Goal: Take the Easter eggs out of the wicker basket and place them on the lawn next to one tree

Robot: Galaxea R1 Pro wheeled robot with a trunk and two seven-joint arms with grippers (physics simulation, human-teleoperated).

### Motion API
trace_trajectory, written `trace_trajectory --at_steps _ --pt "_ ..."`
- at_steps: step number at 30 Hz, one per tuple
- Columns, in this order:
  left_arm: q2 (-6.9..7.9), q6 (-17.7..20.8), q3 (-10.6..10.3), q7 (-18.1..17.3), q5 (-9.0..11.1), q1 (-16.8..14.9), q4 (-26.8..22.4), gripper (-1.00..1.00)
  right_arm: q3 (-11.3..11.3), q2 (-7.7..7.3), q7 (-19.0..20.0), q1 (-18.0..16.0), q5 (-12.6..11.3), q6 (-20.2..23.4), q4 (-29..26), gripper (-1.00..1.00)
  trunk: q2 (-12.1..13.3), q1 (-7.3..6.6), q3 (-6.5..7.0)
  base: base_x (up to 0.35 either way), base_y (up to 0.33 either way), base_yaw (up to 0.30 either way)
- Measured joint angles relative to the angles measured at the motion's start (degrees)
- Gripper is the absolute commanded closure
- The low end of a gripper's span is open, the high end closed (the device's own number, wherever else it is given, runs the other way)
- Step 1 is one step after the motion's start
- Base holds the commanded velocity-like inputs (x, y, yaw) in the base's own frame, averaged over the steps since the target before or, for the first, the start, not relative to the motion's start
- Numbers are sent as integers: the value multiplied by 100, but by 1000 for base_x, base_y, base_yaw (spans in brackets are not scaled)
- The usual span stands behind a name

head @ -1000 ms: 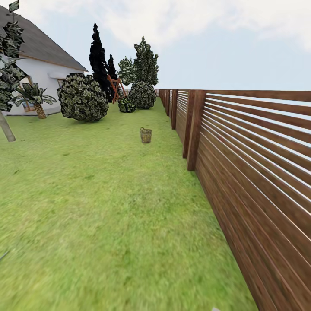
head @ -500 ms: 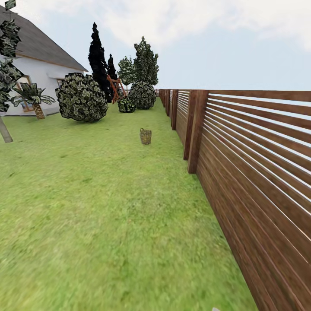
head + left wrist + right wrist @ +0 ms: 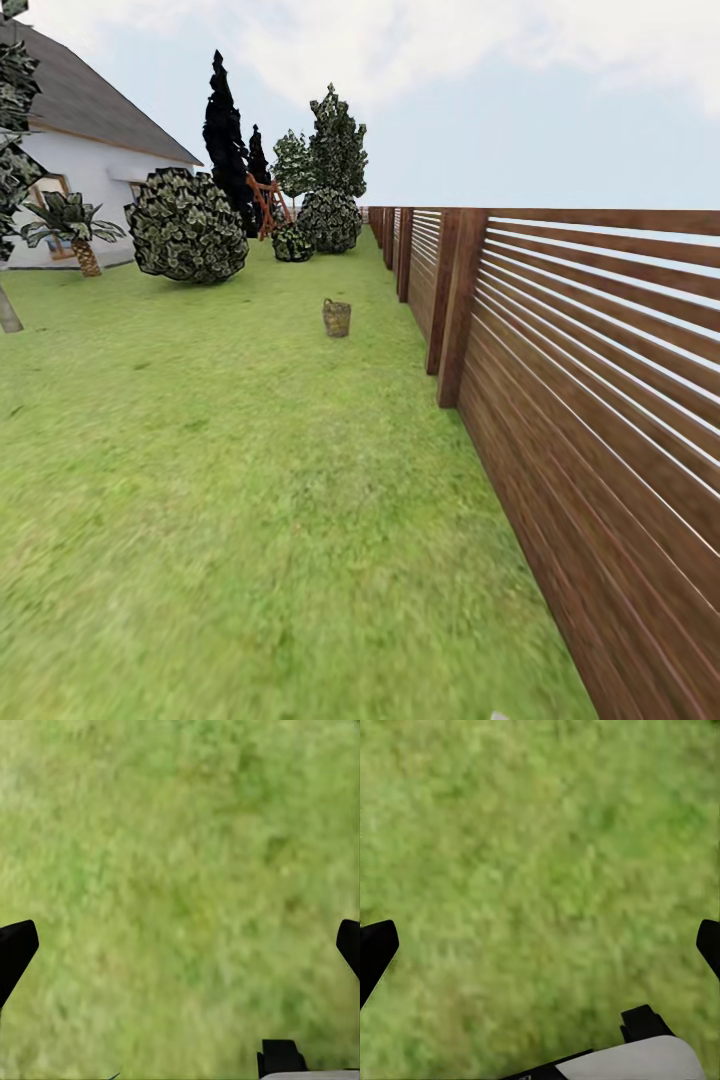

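Far ahead in the head view, the small tan wicker basket [image 3: 337, 317] stands upright on the lawn [image 3: 230, 470], a short way left of the fence. From this distance the Easter eggs are hidden inside it. A tree [image 3: 8, 308] with a pale grey trunk and speckled foliage stands at the left edge. In the left wrist view my left gripper [image 3: 180, 945] is open over bare grass, its dark fingertips [image 3: 15, 949] wide apart. The right wrist view shows my right gripper [image 3: 540, 945] open over grass too, holding nothing.
A brown slatted fence [image 3: 580, 380] runs along the whole right side. A white house [image 3: 90, 170], a short palm [image 3: 72, 228], round shrubs [image 3: 187, 226] and tall dark trees [image 3: 228, 130] stand at the back left. Open grass lies between me and the basket.
The whole head view has shifted as the camera moved forward a little: the basket sits slightly lower, and the left tree and shrubs have slid toward the left edge.
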Motion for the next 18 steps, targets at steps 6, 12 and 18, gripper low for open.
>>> trace_trajectory --at_steps 6,12,18 --pt "0 0 0 0 0 -2 0 -100 -1 0 0 1 1 0 0 -100 0 0 0 260 0 0" --pt "0 0 1 0 0 0 0 -100 -2 0 0 1 -1 -1 0 -100 0 0 0 260 0 0" --pt "0 0 1 0 0 -1 0 -100 -1 0 0 1 -1 0 0 -100 0 0 0 260 0 0"
